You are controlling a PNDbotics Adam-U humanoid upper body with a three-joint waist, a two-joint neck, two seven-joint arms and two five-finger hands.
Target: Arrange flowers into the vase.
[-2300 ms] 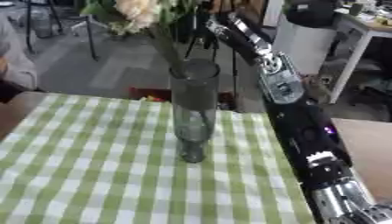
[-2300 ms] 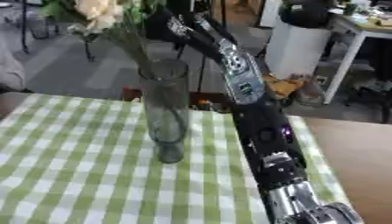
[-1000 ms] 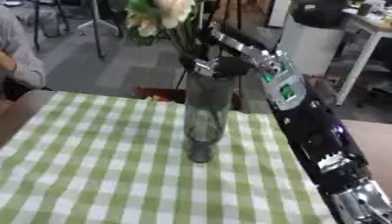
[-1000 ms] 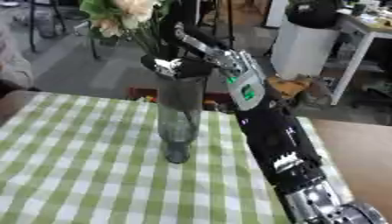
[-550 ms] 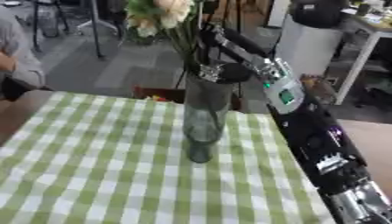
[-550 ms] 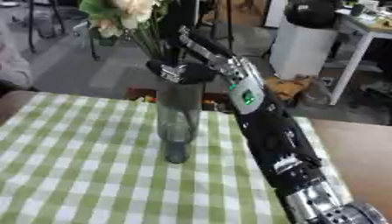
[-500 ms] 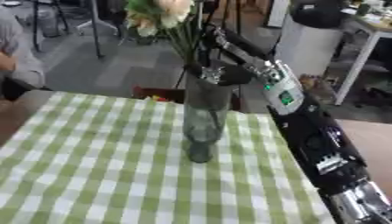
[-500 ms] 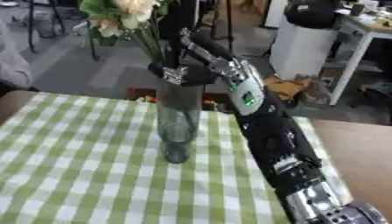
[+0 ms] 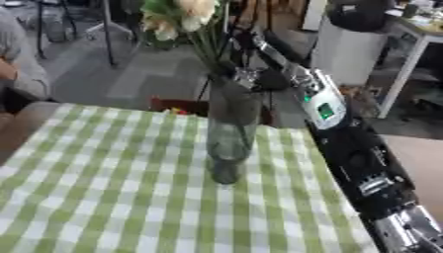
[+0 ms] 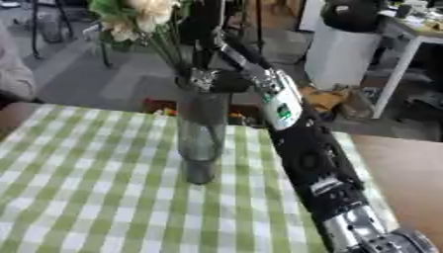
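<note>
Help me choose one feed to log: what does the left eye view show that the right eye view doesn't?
Only the left eye view shows a broad strip of bare brown table left of the green-and-white checked cloth. The right eye view shows a wider stretch of that table to the cloth's right. Both show the tall clear glass vase standing on the cloth, cream flowers with stems in it, and the right hand at the vase's rim.

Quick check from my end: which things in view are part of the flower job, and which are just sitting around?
Part of the job:
- tall clear glass vase
- bunch of cream flowers with green stems, stems in the vase
- right hand, at the vase's rim

Just lying about:
- green and white checked tablecloth
- small red thing behind the table
- white cylindrical bin
</note>
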